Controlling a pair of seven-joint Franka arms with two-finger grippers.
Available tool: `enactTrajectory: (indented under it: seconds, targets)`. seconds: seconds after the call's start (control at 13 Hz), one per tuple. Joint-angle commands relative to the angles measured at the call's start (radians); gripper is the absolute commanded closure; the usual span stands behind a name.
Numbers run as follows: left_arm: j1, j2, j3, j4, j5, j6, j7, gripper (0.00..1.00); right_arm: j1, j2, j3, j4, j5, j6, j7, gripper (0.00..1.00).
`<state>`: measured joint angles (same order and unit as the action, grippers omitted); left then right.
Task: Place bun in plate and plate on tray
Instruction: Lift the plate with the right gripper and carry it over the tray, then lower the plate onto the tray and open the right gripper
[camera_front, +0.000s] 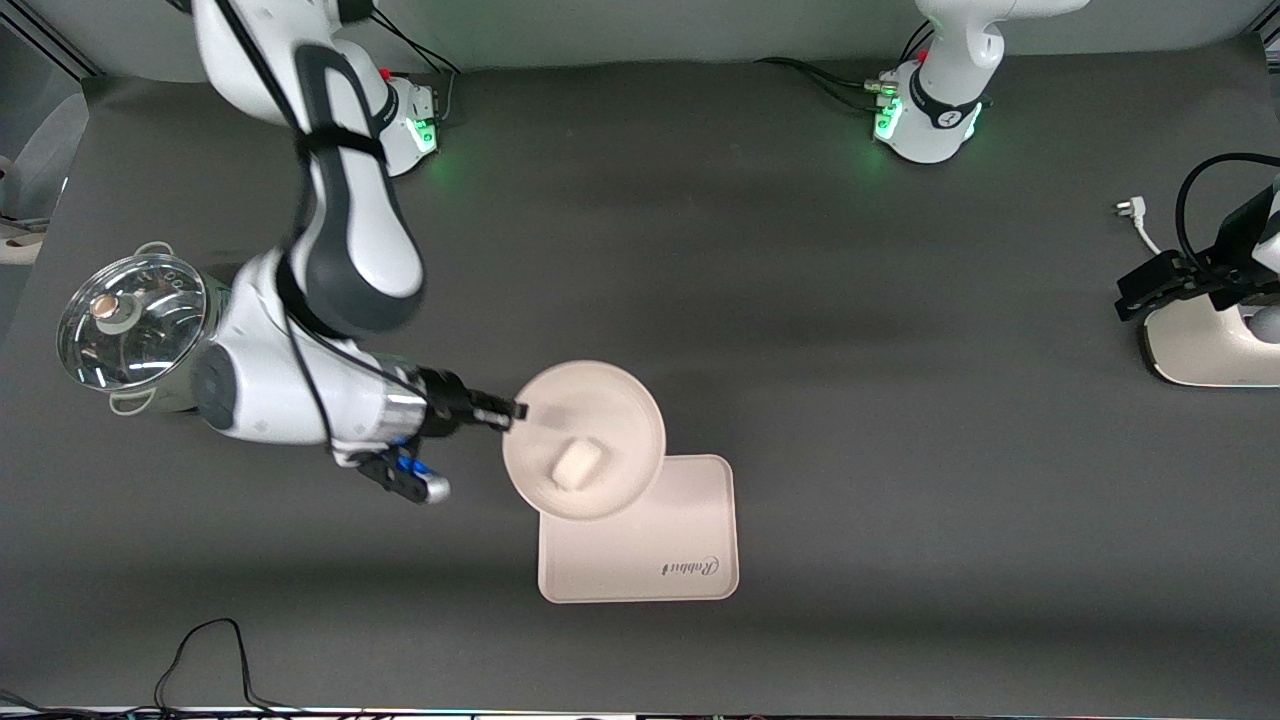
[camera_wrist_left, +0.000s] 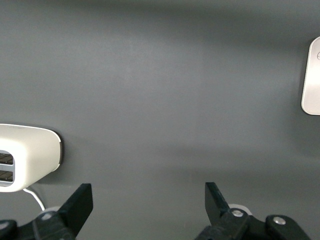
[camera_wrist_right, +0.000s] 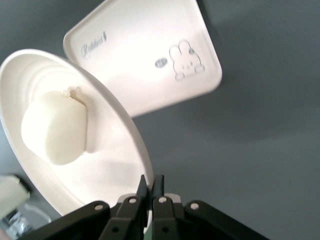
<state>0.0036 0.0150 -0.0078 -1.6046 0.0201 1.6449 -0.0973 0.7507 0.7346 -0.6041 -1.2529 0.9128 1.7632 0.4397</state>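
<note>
Cream-beige all over this scene: the plate (camera_front: 610, 420) is up in the air, pinched by its rim in the right claw (camera_front: 518, 410), fingers pressed together on the edge as the right wrist view shows (camera_wrist_right: 150, 187). On the plate's clock face as the front camera sees it, the claw bites at nine o'clock. The bun (camera_front: 577, 466) sits in the plate at about seven o'clock from its centre, well apart from the claw, and in the right wrist view it rests as a pale rounded lump (camera_wrist_right: 55, 127) on the plate (camera_wrist_right: 110, 165). The plate hangs over the tray's (camera_front: 690, 530) corner nearest the right arm's base; the tray lies flat on the dark surface (camera_front: 800, 300), its script and small animal drawing showing (camera_wrist_right: 150, 55). A lidded glass pot (camera_front: 130, 320) stands at the right arm's end. The left claw (camera_wrist_left: 145, 205) waits over the surface at the left arm's end, fingers spread, beside a white appliance (camera_wrist_left: 27, 155).
</note>
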Motion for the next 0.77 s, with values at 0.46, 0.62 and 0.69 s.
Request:
enactTrajectory:
  seconds: [0.46,0.62,0.69]
  targets:
    - [-0.005,-0.030,0.002,-0.084,0.006,0.070,-0.009,0.00,-0.034,0.307,0.107,0.127,0.078,0.341,0.037,1.00]
    - [-0.005,-0.032,0.002,-0.086,0.006,0.067,-0.007,0.00,-0.034,0.330,0.110,0.125,0.080,0.360,0.031,1.00]
    - [-0.005,-0.032,0.002,-0.086,0.006,0.067,-0.007,0.00,-0.034,0.335,0.113,0.124,0.083,0.386,0.033,1.00]
